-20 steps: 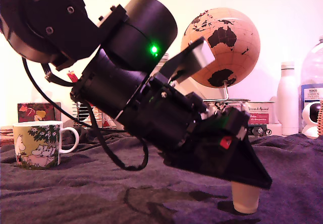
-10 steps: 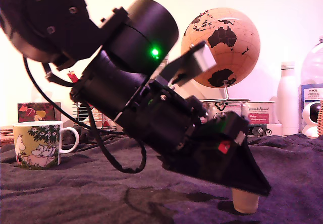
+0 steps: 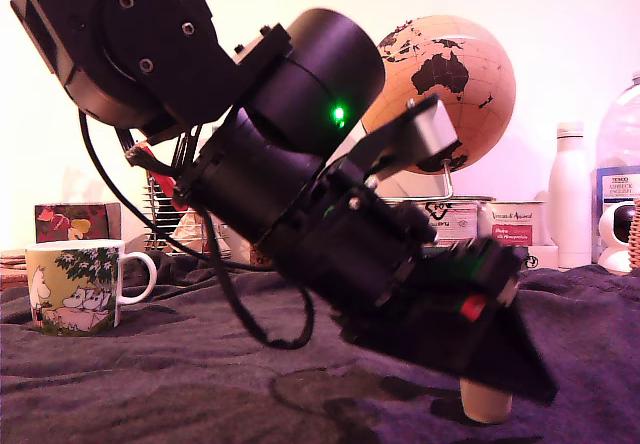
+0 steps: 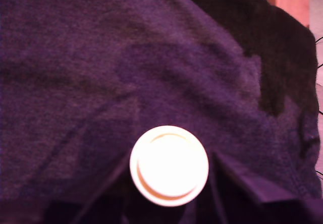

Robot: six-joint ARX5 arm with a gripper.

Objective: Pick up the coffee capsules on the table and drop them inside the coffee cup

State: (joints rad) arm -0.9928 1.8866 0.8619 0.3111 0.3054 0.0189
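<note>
A: Starting at the left of the exterior view, we see the coffee cup (image 3: 72, 287) standing upright on the counter (image 3: 150, 384), its white handle toward the frame's middle. Behind it sits a small red-patterned box (image 3: 76, 222).

B: Then the black arm (image 3: 250, 164) fills the middle, slanting from upper left down to lower right, a green light (image 3: 339, 115) on its round housing. We see a globe (image 3: 445, 89) behind it, right of centre.

A: And the coffee capsule (image 3: 486, 401)?

B: Lower right of the exterior view, under the tool (image 3: 490, 369). It stands with its long axis vertical. In the wrist view we look straight down that axis: the capsule (image 4: 169, 165) shows as a pale disc at lower centre, flat round face toward the camera, on the dark cloth of the counter (image 4: 101, 57).

A: Is the tool gripping it?

B: We cannot tell. Dark fingers (image 4: 242, 181) flank the disc on both sides with the tool (image 4: 169, 183) around it, but contact isn't visible, and the exterior view hides the tips behind the black wedge.

A: At the far right we see tins (image 3: 515, 229), a white bottle (image 3: 571, 194) and a clear plastic bottle (image 3: 620, 154).
</note>
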